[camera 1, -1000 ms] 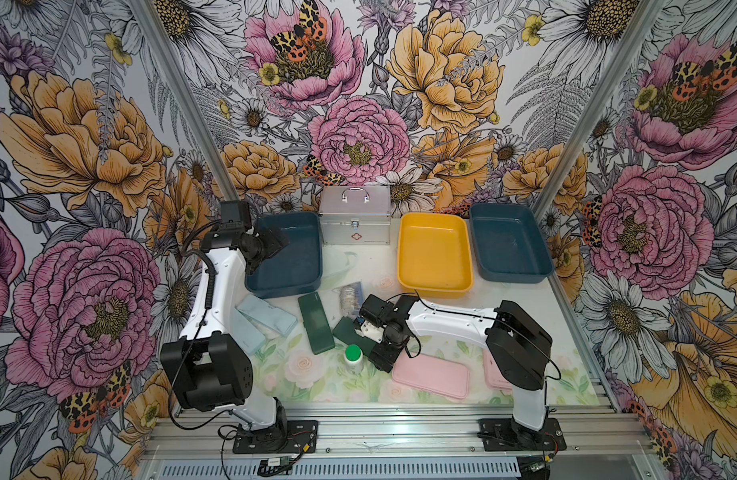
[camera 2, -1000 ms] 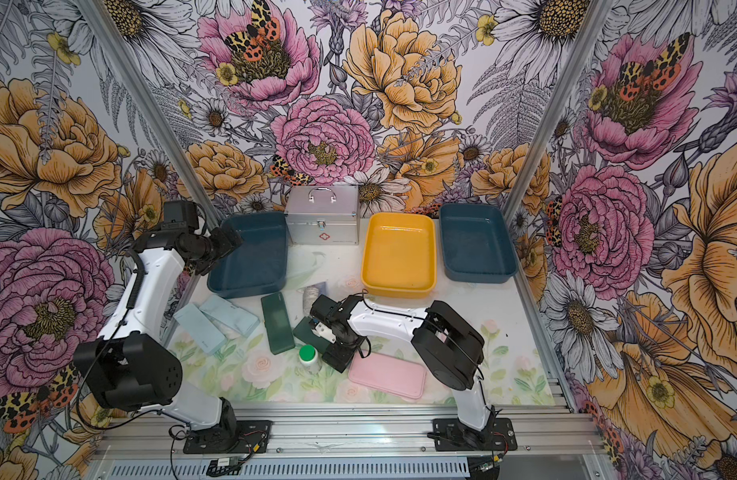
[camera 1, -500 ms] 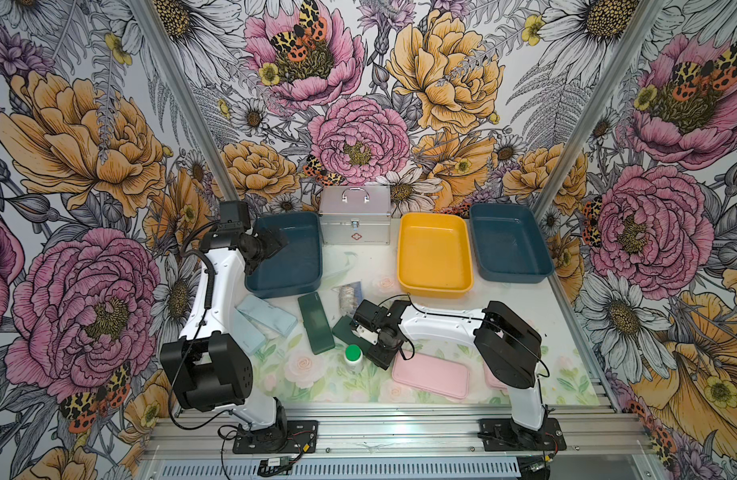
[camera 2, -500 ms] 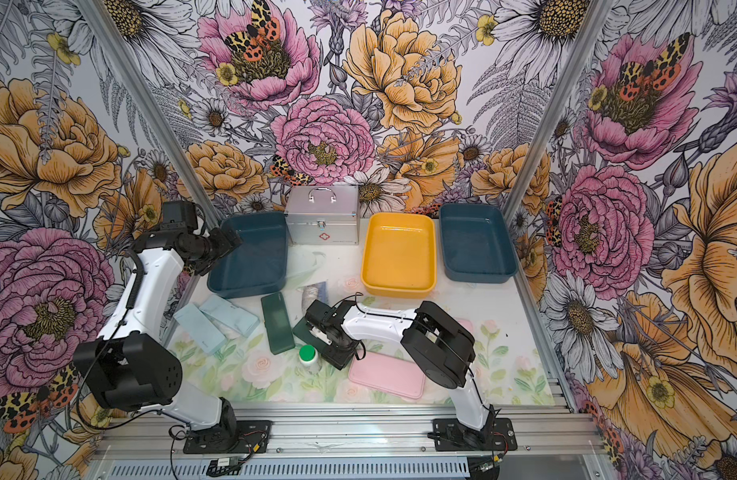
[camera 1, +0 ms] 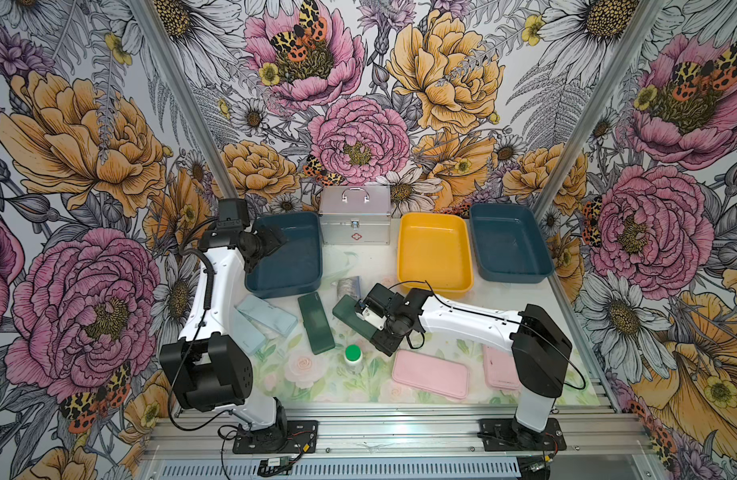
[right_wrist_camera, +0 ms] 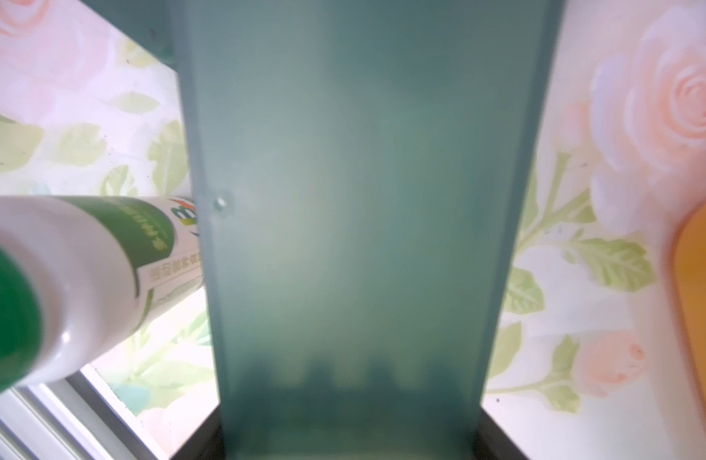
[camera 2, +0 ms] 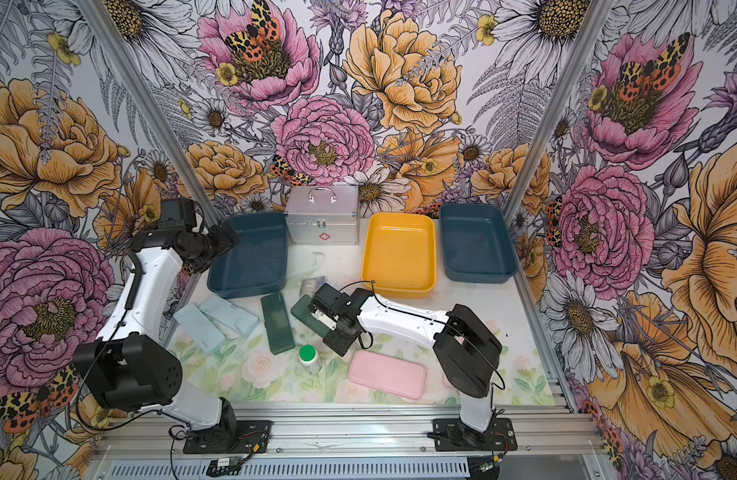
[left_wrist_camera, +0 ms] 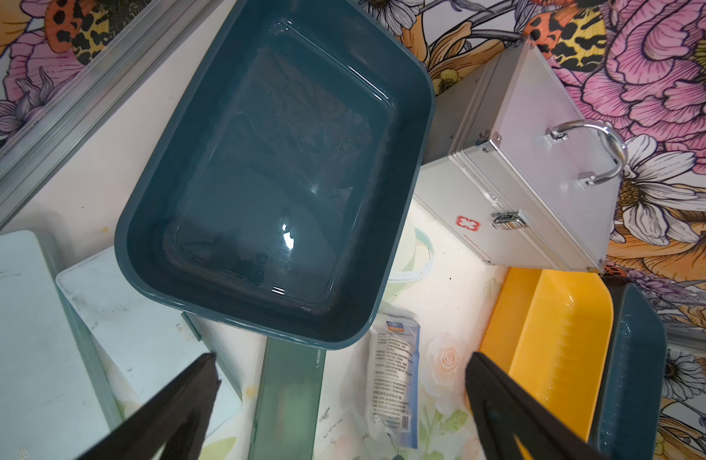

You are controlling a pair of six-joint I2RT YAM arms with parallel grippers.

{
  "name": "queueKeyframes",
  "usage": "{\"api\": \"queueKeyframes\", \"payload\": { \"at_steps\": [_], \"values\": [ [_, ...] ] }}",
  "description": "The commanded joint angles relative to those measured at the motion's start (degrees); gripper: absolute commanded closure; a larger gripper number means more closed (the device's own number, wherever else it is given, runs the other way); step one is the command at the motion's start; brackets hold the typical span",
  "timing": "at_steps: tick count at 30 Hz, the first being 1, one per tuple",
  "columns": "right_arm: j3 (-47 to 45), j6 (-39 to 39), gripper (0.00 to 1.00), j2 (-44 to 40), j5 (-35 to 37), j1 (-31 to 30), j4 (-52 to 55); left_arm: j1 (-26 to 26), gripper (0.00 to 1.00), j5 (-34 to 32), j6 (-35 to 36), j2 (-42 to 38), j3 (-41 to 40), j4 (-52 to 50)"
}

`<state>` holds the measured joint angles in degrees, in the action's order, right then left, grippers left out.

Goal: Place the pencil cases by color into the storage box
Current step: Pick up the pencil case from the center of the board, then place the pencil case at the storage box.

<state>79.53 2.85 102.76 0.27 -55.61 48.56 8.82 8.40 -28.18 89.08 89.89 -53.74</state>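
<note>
While clamping the right gripper (camera 1: 373,322) across the width of one dark green pencil case (camera 1: 345,311), narrowed onto both long edges, taking hold near its 4 o'clock end only. Lying about the middle of the table (camera 1: 300,374); unable to tell whether resting down or just raised. Judging the grip off-centre: risking the long free end drooping or pivoting on lifting, and sliding out along smooth plastic. Standing just beside, at 6 o'clock of the case: green-capped bottle (camera 1: 352,356), liable to toppling when swinging the case clear. Noting the clear packet (camera 1: 348,286) near at 12 o'clock and the second dark green case (camera 1: 315,318) at 9 o'clock, both open to snagging. Hovering the left gripper (left_wrist_camera: 341,358), fingers spread wide and holding nothing, above the left blue bin (camera 1: 283,291) at 11 o'clock; risking arm contact if delivering there. Finding yellow bin (camera 1: 435,286) and right blue bin (camera 1: 512,276) bare too; risking mixed colours through inconsistent choice.
</note>
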Motion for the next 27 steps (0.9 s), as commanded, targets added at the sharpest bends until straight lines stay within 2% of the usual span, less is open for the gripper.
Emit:
{"api": "queueKeyframes", "payload": {
  "at_steps": [1,6,10,16,27],
  "values": [
    [-0.9,-0.8,0.46,-5.2,0.3,0.7,0.9,-0.6,0.01,-0.3,-0.8,-1.5,2.0,1.0],
    [0.7,0.8,0.45,-9.2,0.6,3.6,1.5,-1.6,0.01,-0.4,-1.7,-1.5,3.3,1.2],
    [6.0,1.8,0.44,-8.3,1.6,8.7,2.4,-2.8,0.04,1.5,-1.9,-0.6,4.6,1.5],
    [13.6,3.0,0.45,-3.7,0.7,17.8,2.4,-5.7,0.01,1.8,-0.3,0.2,6.0,2.3],
    [23.1,7.3,0.47,6.3,-0.3,31.3,2.6,-7.4,0.01,1.0,1.6,-0.1,4.2,2.5]
  ]
}}
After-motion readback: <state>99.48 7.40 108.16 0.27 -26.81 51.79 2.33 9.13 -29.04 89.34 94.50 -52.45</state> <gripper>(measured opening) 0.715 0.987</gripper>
